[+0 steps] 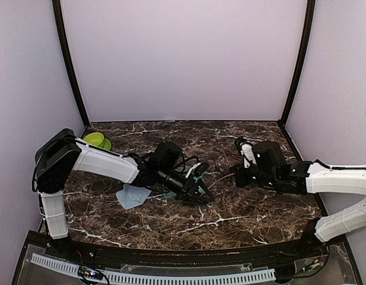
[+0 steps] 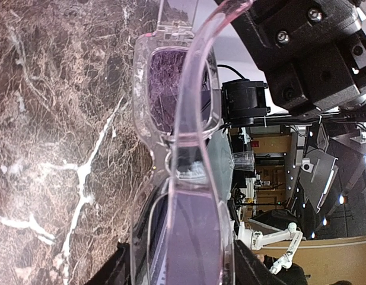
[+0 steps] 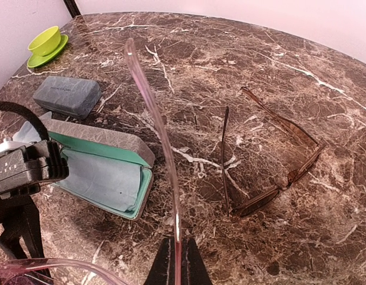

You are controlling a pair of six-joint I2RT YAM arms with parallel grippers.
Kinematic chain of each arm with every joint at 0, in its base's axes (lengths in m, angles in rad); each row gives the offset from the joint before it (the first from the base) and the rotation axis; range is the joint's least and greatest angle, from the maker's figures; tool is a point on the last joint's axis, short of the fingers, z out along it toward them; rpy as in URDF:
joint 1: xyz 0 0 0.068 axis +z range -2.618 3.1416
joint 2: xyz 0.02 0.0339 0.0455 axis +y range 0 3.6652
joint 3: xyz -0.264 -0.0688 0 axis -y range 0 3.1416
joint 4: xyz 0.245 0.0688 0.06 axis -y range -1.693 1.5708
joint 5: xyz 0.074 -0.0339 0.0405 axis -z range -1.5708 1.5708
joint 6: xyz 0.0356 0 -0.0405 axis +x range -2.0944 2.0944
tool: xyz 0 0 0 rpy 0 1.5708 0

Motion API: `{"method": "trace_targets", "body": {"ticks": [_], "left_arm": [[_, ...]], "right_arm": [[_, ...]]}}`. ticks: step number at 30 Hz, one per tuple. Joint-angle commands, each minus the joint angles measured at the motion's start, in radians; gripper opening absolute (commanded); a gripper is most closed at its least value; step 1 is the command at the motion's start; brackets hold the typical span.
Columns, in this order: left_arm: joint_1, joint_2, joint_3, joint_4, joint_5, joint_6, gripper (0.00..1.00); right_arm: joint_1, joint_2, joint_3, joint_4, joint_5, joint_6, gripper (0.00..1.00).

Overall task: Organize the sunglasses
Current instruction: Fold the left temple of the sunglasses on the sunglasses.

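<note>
Pink sunglasses point(image 2: 171, 95) aloft over table point(image 3: 260, 71).
Saw right gripper point(image 3: 177, 252) clenched on its temple; couldn't tell if left gripper point(image 2: 183, 270) gripped the frame. Spotted brown sunglasses point(image 3: 277, 187) lying open near open case point(image 3: 105, 172).

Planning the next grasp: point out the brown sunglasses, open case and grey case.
brown sunglasses point(image 3: 260, 199), right wrist view, front frame
open case point(image 3: 99, 138), right wrist view, grey lid
grey case point(image 3: 67, 95), right wrist view, top face
</note>
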Motion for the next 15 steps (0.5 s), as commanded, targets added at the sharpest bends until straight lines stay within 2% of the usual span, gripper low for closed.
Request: {"method": "trace_targets", "body": {"ticks": [1,15], "left_arm": [[0.004,0.002,0.016,0.042,0.026,-0.019,0.53],[0.004,0.004,0.012,0.062,0.031,-0.042,0.34]], "right_arm": [[0.01,-0.007,-0.009,0.049,0.002,0.012,0.0],[0.015,0.002,-0.009,0.038,-0.001,0.017,0.0]]}}
